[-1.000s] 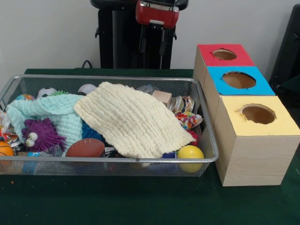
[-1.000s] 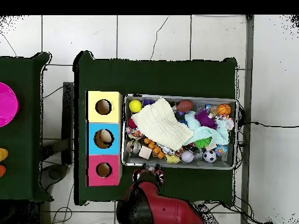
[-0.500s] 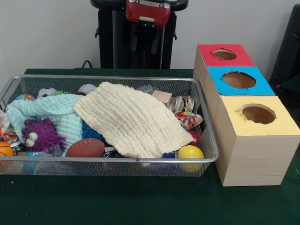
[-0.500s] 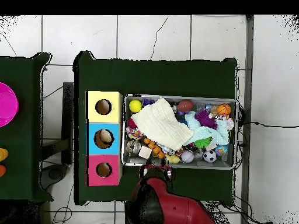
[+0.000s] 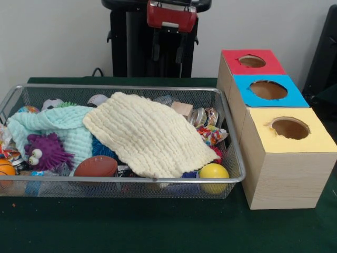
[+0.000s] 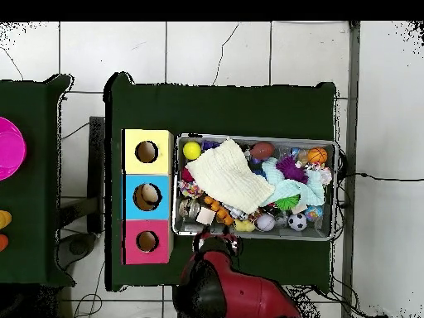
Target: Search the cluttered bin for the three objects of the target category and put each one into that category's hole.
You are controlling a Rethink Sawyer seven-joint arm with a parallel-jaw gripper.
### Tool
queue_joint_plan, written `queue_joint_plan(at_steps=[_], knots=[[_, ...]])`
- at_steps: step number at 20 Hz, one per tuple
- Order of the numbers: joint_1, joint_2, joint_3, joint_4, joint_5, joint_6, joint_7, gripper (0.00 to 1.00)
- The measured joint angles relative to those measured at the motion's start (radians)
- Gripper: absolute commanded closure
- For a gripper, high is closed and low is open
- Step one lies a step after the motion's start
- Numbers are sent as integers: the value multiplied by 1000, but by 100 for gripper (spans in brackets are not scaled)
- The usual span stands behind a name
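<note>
Front view: gripper (image 5: 167, 54) hanging above and behind the wire bin (image 5: 231, 158), well clear of its contents, two dark fingers (image 5: 156, 51) parted with nothing between them. Below and nearer the camera, inside the bin: cream cloth (image 5: 150, 134) draped over the middle of the pile, mint cloth (image 5: 58, 124) to its left, purple googly-eyed creature (image 5: 46, 150) lying on the mint cloth, brown football (image 5: 96, 166) against the front wall, yellow ball (image 5: 214, 173) in the front right corner, orange basketball (image 5: 5, 167) at the far left, wooden block (image 5: 182, 109) and crinkly snack packets (image 5: 206, 117) toward the back right. Target category not discernible, so which three items count cannot be told. Right of the bin, touching it or just beside it, three boxes in a row: yellow-topped box (image 5: 310, 139) nearest, blue-topped box (image 5: 288, 97) behind it, red-topped box (image 5: 271, 66) farthest, each with one round hole. Overhead view: pale rounded object (image 6: 149, 195) visible inside the blue box's hole; contents of the other two holes impossible to make out. Soccer ball (image 6: 296, 221) near the bin wall closest to the arm (image 6: 228, 290).
</note>
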Motion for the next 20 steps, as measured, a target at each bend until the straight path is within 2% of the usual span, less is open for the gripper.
queue_joint_plan(at_steps=[8, 20], knots=[[24, 79, 0, -1, 0, -17, 0, 0], [33, 189, 0, -1, 1, -144, 0, 0]])
